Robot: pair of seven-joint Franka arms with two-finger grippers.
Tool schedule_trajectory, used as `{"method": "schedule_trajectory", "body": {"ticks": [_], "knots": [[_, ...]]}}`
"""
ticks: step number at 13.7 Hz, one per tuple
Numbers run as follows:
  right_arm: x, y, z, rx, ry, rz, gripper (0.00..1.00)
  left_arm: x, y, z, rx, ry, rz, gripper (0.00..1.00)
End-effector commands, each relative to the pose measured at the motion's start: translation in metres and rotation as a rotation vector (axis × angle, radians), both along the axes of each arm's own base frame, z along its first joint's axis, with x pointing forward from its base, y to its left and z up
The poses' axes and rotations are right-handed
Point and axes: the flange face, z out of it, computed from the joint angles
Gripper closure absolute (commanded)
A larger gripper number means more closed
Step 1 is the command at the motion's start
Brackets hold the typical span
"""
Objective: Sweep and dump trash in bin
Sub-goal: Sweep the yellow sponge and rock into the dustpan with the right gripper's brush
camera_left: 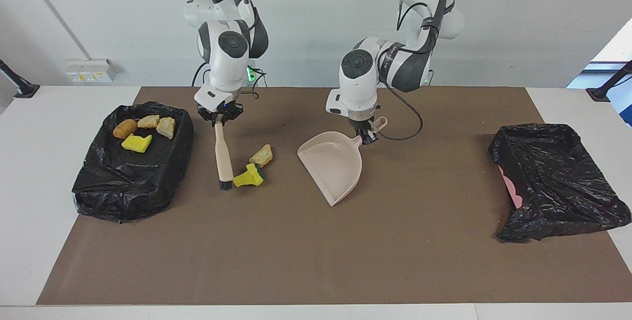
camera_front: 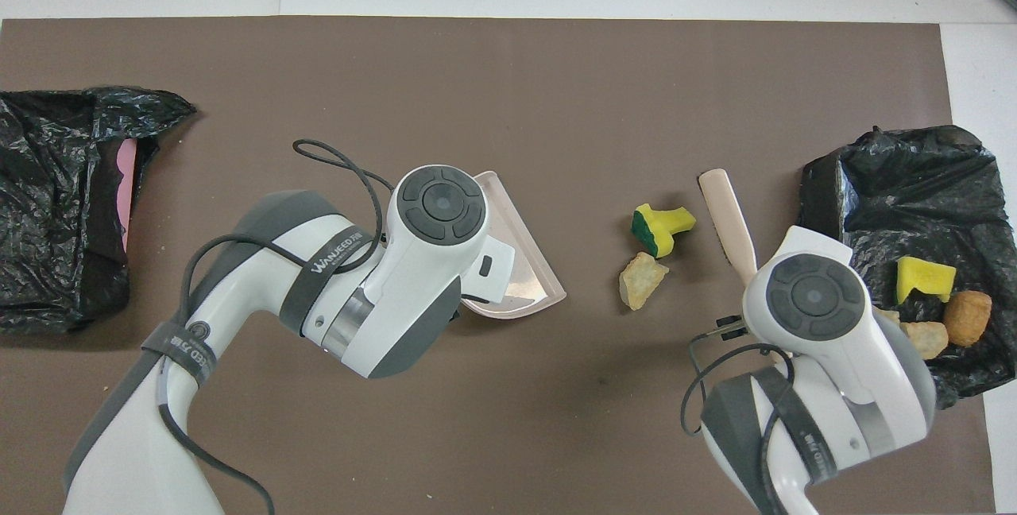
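**4 scraps binned, 2 left on the mat**

Facing view: the bin (camera_left: 98, 196) lined with a black bag at the right arm's end of the table holds 4 pieces of trash (camera_left: 143, 130) — an orange-brown lump, 2 pale foam chunks and a yellow sponge piece. 2 more lie on the brown mat (camera_left: 316, 260): a pale foam chunk (camera_left: 261, 155) and, just beside it and a little farther from the robots, a green-backed yellow sponge (camera_left: 248, 177). The right gripper (camera_left: 217, 119) is clamped on the handle of the brush (camera_left: 222, 156), whose black bristles sit at the mat just beside the sponge, on the bin's side of it. The left gripper (camera_left: 368, 137) is clamped on the handle of the dustpan (camera_left: 331, 167), which looks to rest on the mat with its open lip toward the 2 scraps, a gap between them. A second black bag (camera_left: 558, 181) sits at the left arm's end.

Overhead view: the same picture — sponge (camera_front: 662, 226) and foam chunk (camera_front: 641, 280) lie between dustpan (camera_front: 516, 261) and brush (camera_front: 727, 221), untouched by the pan. Both grippers are hidden under their wrists here.

By my reading the job is about two-thirds done: 1 sweep into the pan and 1 dump remain.
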Motion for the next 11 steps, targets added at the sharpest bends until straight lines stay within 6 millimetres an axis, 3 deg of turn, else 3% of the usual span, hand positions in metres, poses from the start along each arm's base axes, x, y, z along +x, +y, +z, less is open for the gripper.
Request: {"method": "schedule_trajectory", "body": {"ticks": [1,3,5,9,11], "knots": [[0.009,-0.006,-0.019,0.026,0.028,0.006,1.00,-0.021,0.000,-0.003,0.024,-0.004,-0.058,1.00],[0.005,0.004,-0.033,0.065,0.068,-0.002,1.00,-0.026,-0.001,-0.003,0.032,-0.013,-0.075,1.00],[-0.002,0.031,-0.049,0.141,0.114,-0.013,1.00,-0.040,-0.007,-0.013,0.051,-0.016,-0.113,1.00],[-0.015,0.072,-0.057,0.296,0.177,-0.038,1.00,-0.046,-0.007,-0.016,0.046,-0.020,-0.122,1.00],[-0.024,0.101,-0.055,0.386,0.197,-0.068,1.00,-0.050,-0.009,-0.018,0.047,-0.018,-0.129,1.00]]}}
